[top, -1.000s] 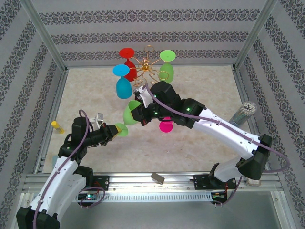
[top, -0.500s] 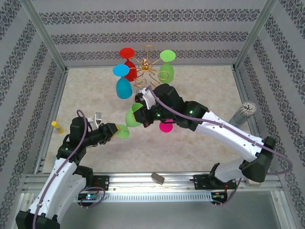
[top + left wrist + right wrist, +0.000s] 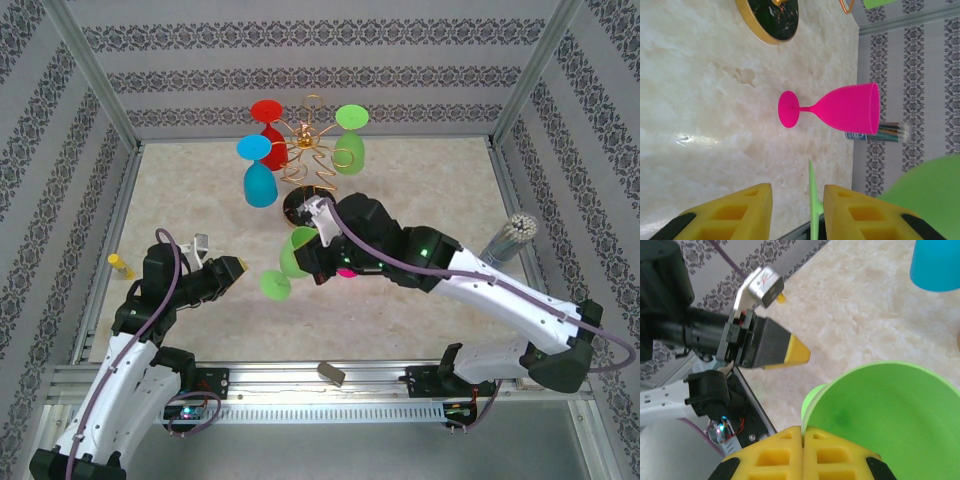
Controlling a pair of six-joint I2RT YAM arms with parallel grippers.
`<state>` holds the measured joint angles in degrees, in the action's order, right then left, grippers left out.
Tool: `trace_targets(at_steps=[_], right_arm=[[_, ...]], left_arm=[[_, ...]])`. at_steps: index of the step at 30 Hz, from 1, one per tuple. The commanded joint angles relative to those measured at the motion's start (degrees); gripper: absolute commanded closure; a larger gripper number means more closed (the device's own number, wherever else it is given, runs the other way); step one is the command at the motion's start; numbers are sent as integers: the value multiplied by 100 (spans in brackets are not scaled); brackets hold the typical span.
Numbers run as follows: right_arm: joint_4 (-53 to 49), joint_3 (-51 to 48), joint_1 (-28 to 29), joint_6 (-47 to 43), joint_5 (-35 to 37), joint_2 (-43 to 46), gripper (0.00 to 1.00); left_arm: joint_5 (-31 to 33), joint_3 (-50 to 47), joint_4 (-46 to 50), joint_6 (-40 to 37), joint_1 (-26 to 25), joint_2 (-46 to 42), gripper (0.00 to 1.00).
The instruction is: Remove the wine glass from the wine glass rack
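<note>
The gold wire wine glass rack stands at the back on its round black base, with red, blue and green glasses hanging on it. My right gripper is shut on the rim of a light green wine glass, held tilted off the rack above the table. The pinched rim shows at my right gripper. My left gripper is open, just left of the glass's foot. The foot shows edge-on beyond my left gripper.
A pink glass stands upright on the table beneath the right arm. A cup of pens is at the right wall, a yellow marker at the left edge, and a small block on the front rail.
My left gripper has opened, let go of the green glass's foot and drawn back to the left. The right arm has carried the glass to the right and slightly nearer.
</note>
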<state>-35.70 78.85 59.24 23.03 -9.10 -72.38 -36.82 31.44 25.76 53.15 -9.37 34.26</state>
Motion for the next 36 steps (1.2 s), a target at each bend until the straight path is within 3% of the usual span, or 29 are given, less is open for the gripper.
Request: trace_targets(at_steps=[1,17,36], right_arm=[[-317,-225,278,186,532,298,100],[-876,-1238,1445,970,2225,1063,100],[-1425,-2025,1582,1723,3265,1226,100]], left_arm=[[269,195,356,-391,-19,67,67],[439,318,149,-446,-21,414,65],[522,302,132,-483,-21,435,65]])
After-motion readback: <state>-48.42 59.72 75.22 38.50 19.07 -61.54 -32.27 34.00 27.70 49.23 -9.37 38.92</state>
